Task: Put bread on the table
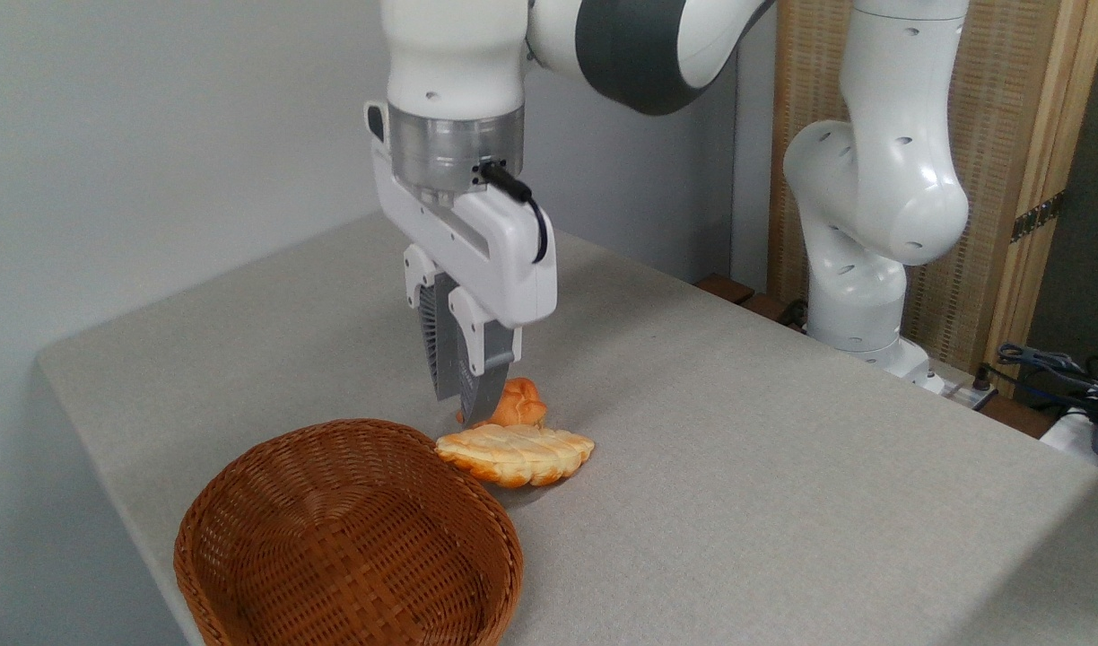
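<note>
Hand [464, 404] hovering partly open above braided loaf [516, 454], loaf lying on bench [737, 431], touching wicker basket [347, 538] rim

— How is the arm [872, 179] standing?
— Base at the right, upper links arching over to the left, wrist pointing straight down.
— And the gripper [466, 395]?
— Hanging vertical, fingers [450, 350] side by side, nothing between them; any gap is hard to judge.

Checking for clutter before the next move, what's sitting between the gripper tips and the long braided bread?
Only the small orange bun, just behind the bread and beside the gripper, in the fixed camera view.
</note>
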